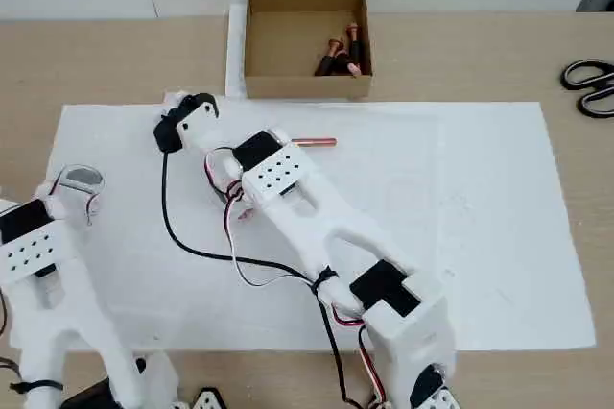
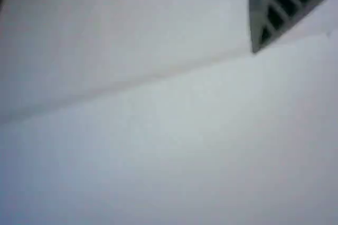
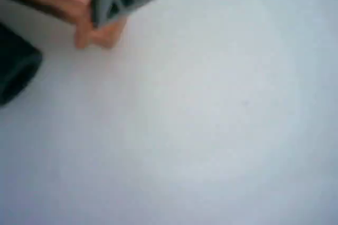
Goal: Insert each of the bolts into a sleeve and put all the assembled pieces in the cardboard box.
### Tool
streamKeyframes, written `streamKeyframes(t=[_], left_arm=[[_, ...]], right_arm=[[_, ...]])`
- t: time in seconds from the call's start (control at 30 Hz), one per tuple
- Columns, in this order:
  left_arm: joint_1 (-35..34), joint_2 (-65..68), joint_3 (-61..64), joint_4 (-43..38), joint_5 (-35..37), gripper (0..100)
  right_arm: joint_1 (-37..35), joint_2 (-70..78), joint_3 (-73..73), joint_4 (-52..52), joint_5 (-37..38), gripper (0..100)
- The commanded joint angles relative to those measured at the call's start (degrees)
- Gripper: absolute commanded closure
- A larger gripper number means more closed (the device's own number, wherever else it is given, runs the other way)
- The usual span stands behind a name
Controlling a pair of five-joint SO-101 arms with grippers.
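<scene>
Right arm (image 1: 317, 222) lies across white paper (image 1: 480, 217), wrist toward box (image 1: 307, 85). Bolt (image 1: 318, 142) flat on paper, one end under that arm, short of box. Right gripper (image 3: 108, 11) tip sits over bolt head; black sleeve (image 3: 16, 72) just beside, apart from bolt. Left gripper (image 2: 264, 29) low over paper. Cannot tell whether either gripper is apart or together. Several assembled pieces (image 1: 341, 56) in box. Scissors (image 1: 590, 87) on worktop (image 1: 115, 54).

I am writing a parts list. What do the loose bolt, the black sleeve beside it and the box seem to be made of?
The bolt looks like copper-coloured metal, smooth with a slight sheen. The sleeve is matte black, perhaps rubber or plastic; I cannot tell. The cardboard box is plain brown cardboard, dull.
</scene>
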Motion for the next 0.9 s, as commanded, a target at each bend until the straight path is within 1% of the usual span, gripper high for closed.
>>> streamKeyframes(t=[0.0, 0.17, 0.5, 0.57, 0.67, 0.87], left_arm=[[-0.53, -0.26, -0.22, 0.35, 0.35, 70], [-0.53, -0.26, -0.13, 0.35, 0.35, 70], [-0.44, -0.53, 0.75, 0.18, 0.35, 70], [-0.44, -0.53, 0.84, 0.26, 0.35, 70], [-0.44, -0.53, 0.84, 0.26, 0.35, 70], [-0.44, -0.53, 0.84, 0.26, 0.35, 70]], right_arm=[[-0.57, 0.92, -4.84, -0.57, -0.26, 70.0], [-0.57, 4.35, -7.03, -0.92, 1.32, 70.0], [-0.22, 11.47, -14.24, -0.48, 0.97, 70.0], [-0.22, 12.09, -14.24, -0.66, 0.53, 70.0], [0.75, 12.35, -14.24, -1.01, -2.55, 70.5], [2.77, 12.26, -14.86, -0.75, -4.75, 76.7]])
